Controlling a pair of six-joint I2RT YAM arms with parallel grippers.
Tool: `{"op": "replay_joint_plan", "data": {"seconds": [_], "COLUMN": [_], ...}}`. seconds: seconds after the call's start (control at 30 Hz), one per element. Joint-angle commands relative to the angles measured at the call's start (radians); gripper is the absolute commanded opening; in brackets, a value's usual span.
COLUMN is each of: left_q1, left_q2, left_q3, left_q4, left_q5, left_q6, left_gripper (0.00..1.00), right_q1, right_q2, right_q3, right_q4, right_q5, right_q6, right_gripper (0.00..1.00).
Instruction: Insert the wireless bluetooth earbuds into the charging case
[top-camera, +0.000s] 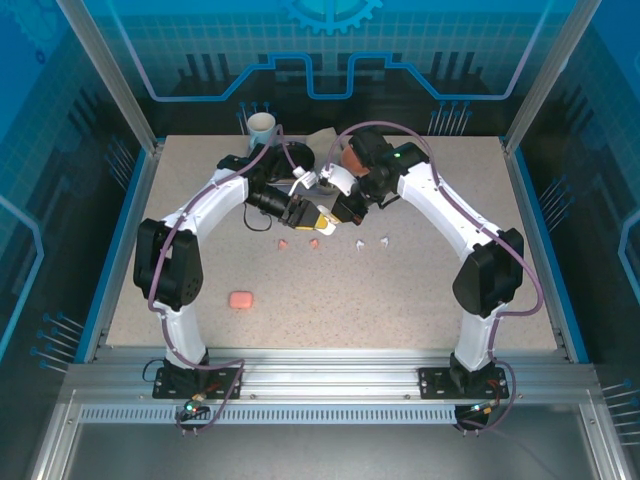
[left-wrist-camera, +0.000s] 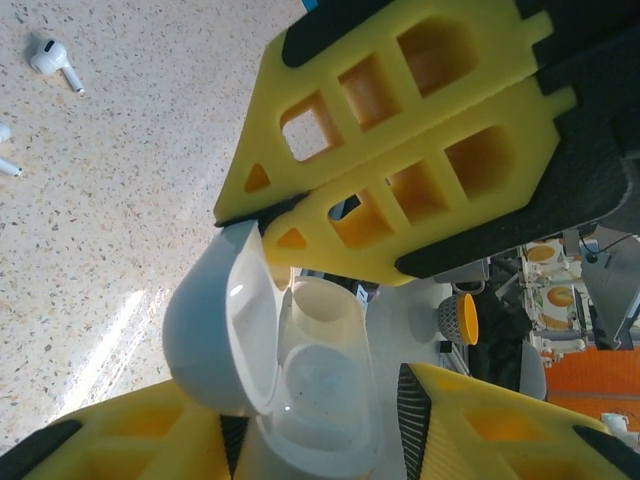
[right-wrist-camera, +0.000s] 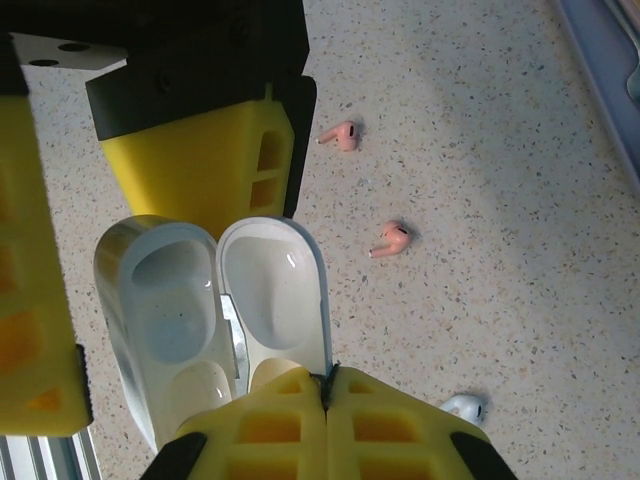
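1. Speckled table (top-camera: 400, 290): open white charging case (right-wrist-camera: 170, 300) is up in the air above it, between both grippers.
2. Left gripper (left-wrist-camera: 320, 400) straddles it; grip cannot be confirmed.
3. Right gripper (right-wrist-camera: 326, 380) is pressed together, tips at the lid (right-wrist-camera: 270, 290).
4. Pink earbuds (right-wrist-camera: 343, 135) and white earbuds (left-wrist-camera: 55, 58) lie on the table near centre.

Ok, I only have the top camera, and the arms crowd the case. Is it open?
Observer: Yes. In the right wrist view the case is open, with its lid swung back.
Operator: Anything inside?
Observer: No. Both halves look empty from that view.
Operator: What is the right arm doing to it?
Observer: The right gripper is shut on the lid's rim.
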Motion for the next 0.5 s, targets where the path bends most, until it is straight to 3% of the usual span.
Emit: {"op": "replay_joint_plan", "data": {"seconds": [0.0, 0.47], "left_q1": [-0.005, -0.008], "left_q2": [0.012, 0.017], "left_q3": [0.012, 0.005], "left_q4": [-0.011, -0.008], "left_q5": [0.043, 0.053], "left_q6": [0.004, 0.006], "left_gripper": [0.43, 0.26], "right_q1": [-0.013, -0.009], "right_q2": [-0.027, -0.032], "right_q3": [0.02, 0.019], "right_q4": [0.008, 0.013], "right_q5": [-0.03, -0.038], "right_q6": [-0.003, 0.006], "right_gripper": [0.0, 0.0]}}
